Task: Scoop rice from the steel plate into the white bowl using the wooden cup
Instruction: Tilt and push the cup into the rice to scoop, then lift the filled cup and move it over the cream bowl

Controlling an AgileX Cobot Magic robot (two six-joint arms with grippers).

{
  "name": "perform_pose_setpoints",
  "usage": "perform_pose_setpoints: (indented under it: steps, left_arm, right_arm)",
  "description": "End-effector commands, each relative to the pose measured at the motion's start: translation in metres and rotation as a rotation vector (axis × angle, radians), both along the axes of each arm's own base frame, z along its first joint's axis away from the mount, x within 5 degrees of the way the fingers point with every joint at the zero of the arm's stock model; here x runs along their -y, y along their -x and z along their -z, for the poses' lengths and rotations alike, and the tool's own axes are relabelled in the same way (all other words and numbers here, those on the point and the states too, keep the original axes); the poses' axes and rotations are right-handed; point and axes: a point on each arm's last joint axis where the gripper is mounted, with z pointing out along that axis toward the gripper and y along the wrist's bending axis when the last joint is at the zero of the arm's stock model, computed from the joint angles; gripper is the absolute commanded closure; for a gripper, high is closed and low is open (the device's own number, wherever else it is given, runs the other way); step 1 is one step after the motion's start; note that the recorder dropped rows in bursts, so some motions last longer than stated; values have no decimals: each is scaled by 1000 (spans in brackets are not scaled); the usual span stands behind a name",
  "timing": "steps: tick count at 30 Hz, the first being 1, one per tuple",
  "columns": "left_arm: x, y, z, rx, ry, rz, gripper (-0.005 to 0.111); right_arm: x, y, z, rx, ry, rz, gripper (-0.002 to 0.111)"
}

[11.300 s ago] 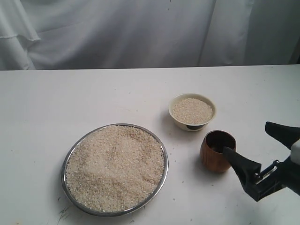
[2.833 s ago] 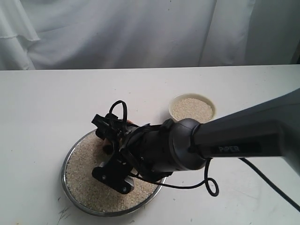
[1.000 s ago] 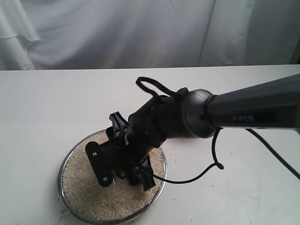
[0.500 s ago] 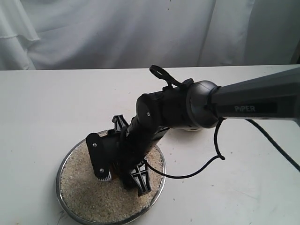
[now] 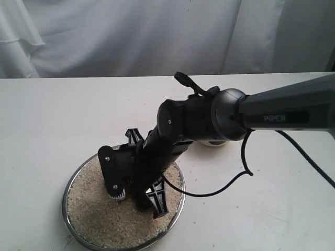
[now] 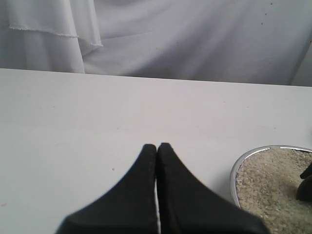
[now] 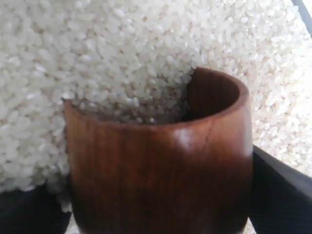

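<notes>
the right hand (image 5: 145,172) is seen lowered over the steel plate (image 5: 66,201) in the exterior view, at the end of a dark arm (image 5: 282,112) that is stretched in from the right across the white worktop (image 5: 52,115). in the right wrist view the wooden cup (image 7: 161,170) is pinched between the hand's two black fingers (image 7: 285,195), one pressed to each side of it, so the hand is held wide by the cup's body. the cup is tipped with its mouth pushed into the rice (image 7: 122,48), and grains are seen lying inside its dark hollow against the far wall. in the exterior view the cup itself is hidden by the hand. the plate is covered with rice (image 5: 94,214) almost to its thin rim. only a pale sliver of the white bowl (image 5: 212,144) is shown under the arm, just beyond the plate; what it holds cannot be told. a thin black cable (image 5: 242,172) is looped down from the arm to the worktop. the left hand (image 6: 156,151) is shown only in its own wrist view, its fingers pressed together on nothing, held above bare worktop (image 6: 73,112) with the plate's rim (image 6: 234,170) and rice (image 6: 268,180) near it at one side. a white cloth (image 5: 131,36) is hung behind the worktop.
</notes>
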Motion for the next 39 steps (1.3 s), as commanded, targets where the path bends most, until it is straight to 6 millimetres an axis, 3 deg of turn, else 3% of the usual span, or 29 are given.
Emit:
perform_pose_setpoints:
  steps: [1, 13, 30, 39]
  left_arm:
    - [0, 0, 1, 7, 4, 1, 107]
    - [0, 0, 1, 7, 4, 1, 107]
    - [0, 0, 1, 7, 4, 1, 107]
    - [0, 0, 1, 7, 4, 1, 107]
  right_arm:
    - [-3, 8, 5, -86, -24, -1, 108]
    - [-4, 3, 1, -156, -123, 67, 108]
    - [18, -31, -9, -258, -274, 176, 108]
    - [26, -32, -46, -209, -331, 155, 108]
